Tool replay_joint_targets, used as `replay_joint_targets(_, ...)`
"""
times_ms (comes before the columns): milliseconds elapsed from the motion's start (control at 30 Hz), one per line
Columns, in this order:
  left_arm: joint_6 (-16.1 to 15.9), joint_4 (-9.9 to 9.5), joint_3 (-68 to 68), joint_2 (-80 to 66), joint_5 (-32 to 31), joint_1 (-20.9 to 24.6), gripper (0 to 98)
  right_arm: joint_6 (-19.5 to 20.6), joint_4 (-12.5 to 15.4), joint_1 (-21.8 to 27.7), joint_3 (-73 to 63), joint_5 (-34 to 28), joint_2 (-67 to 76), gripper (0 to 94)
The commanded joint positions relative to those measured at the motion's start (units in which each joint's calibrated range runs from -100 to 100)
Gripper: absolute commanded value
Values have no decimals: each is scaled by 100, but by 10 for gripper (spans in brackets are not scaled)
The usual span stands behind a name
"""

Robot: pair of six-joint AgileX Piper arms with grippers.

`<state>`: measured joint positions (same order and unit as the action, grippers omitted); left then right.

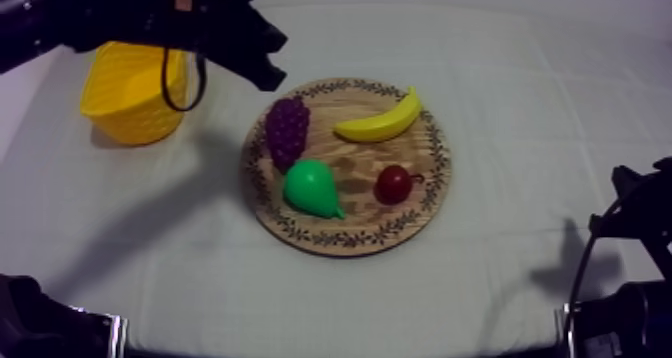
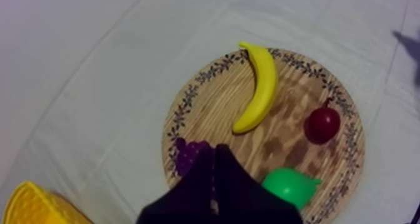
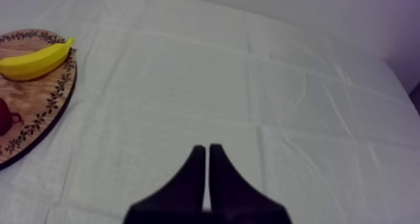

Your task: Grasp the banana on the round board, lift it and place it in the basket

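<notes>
Hovering my left pincer (image 2: 215, 150), pressed together, above the grapes (image 2: 187, 156); unless I spread it first, I risk shoving the banana (image 2: 259, 89) off the board (image 2: 209, 107).

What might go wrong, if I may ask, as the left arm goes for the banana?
The left fingers are shut; unless they open first, they may shove the banana off the board. The grapes lie just by them and could be knocked on the way.
</notes>
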<state>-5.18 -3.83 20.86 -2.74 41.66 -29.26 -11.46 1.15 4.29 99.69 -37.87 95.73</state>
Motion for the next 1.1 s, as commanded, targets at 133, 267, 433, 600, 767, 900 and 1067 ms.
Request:
replay_joint_targets(133, -83, 89, -648, 800, 371, -15, 3, -5, -1, 0, -3, -3, 2, 3)
replay_joint_targets(267, -255, 255, -955, 1181, 555, -19, 7, -5, -1, 0, -3, -3, 2, 3)
replay_joint_targets(433, -425, 408, -1134, 1524, 627, -56, 13, -5, -1, 0, -3, -3, 2, 3)
replay_joint_targets(600, -458, 512, -1128, 1673, 636, -72, 118, -5, -1, 0, -3, -3, 2, 3)
replay_joint_targets(767, -462, 506, -1108, 1698, 631, -136, 600, -5, -1, 0, -3, -3, 2, 3)
replay_joint_targets(900, -431, 464, -1136, 1708, 615, -212, 707, -2, -1, 0, -3, -3, 2, 3)
replay_joint_targets(1067, -342, 440, -1096, 1779, 524, -242, 718, 0, -1, 0, -3, -3, 2, 3)
